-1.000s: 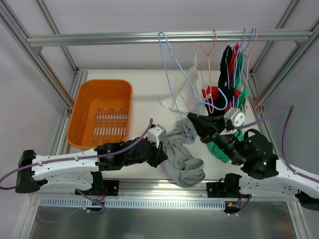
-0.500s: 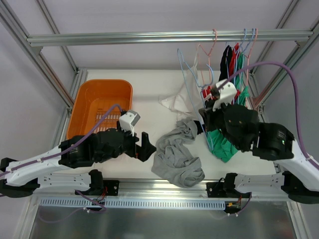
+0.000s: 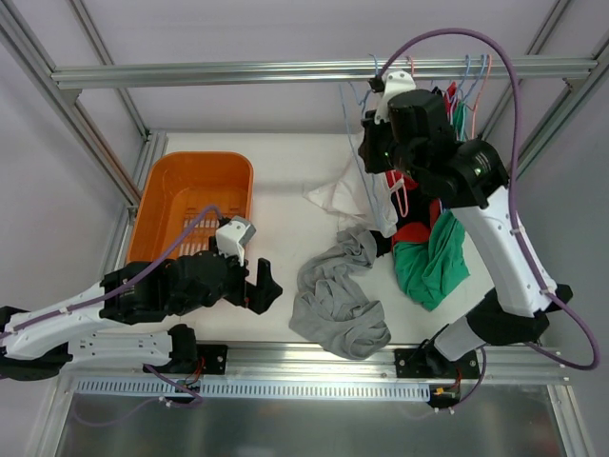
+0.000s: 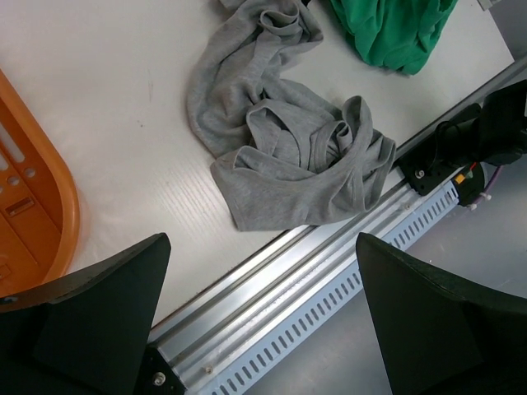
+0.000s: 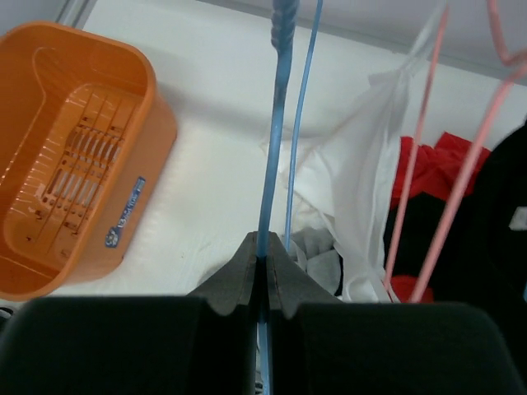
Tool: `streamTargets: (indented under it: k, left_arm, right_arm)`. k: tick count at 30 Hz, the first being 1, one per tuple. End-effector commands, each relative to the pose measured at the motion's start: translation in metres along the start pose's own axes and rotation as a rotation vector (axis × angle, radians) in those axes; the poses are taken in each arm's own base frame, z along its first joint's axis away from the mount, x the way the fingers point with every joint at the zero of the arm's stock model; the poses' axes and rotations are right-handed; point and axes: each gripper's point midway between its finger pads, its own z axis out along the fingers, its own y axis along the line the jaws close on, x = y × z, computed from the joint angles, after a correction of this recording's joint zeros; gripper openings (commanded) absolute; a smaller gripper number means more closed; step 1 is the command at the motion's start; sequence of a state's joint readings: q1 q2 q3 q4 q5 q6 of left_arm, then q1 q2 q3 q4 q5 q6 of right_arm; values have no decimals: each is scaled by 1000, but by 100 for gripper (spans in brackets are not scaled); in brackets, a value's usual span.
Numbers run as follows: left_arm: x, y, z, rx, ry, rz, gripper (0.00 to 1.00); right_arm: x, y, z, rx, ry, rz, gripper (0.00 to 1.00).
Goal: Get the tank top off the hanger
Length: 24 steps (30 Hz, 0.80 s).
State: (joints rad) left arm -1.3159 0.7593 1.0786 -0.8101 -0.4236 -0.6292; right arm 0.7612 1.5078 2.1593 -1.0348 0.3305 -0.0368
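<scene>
The grey tank top [image 3: 338, 300] lies crumpled on the table near the front edge, and also shows in the left wrist view [image 4: 288, 156]. It is off the hanger. My right gripper [image 5: 265, 243] is shut on the thin blue wire hanger [image 5: 276, 123]. It holds the hanger high, close to the overhead rail [image 3: 238, 71], as the top view shows [image 3: 373, 143]. My left gripper [image 3: 265, 286] is open and empty, a little left of the tank top. Its fingers [image 4: 107, 304] stand wide apart over the table.
An orange basket [image 3: 193, 214] sits at the back left. Pink and blue hangers with red, black and green garments [image 3: 447, 124] hang at the right of the rail. A white garment [image 3: 347, 190] and a green one [image 3: 433, 267] hang near the tank top.
My left gripper let go of the grey tank top, opened wide and drew back to the left. My right arm moved back with the blue hanger, toward the rail.
</scene>
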Motion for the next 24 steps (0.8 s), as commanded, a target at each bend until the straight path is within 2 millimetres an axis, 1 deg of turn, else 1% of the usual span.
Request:
streamTargets:
  k: [1,2,3,5,7,10,14,20,23,24]
  left_arm:
    - [10,0,6,-15,35,5,99]
    - [10,1,7,-18,37,9,99]
    - [12,1,9,-24,45,13,99]
    - [13,1,11,-28,49,14,99]
    - [16,1,12,-30,56,11,99]
    - [19,1,14,-33,67,9,99]
    - [24,0,16,-28,80,-2,99]
    - [33,-1,20,-20,100,-15,99]
    - [35,-2,21,-13,106,-16,99]
    - [35,-3,22,-11,108,-13,99]
  right_arm:
    - [-18,12,6,-83,-17,-23,0]
    - [-20,11,12,-84,-12,-17,0]
    - [-18,14,24,-87,6,-19,0]
    - [-15,14,37,-79,25,-23,0]
    - [-7,14,50,-65,58,-26,0]
    - [2,16,61,-52,91,-10,0]
    - [8,17,70,-45,113,6,0]
    - [17,17,75,-34,139,27,0]
    - [12,15,74,-22,121,29,0]
    - [5,15,72,-27,98,34,0]
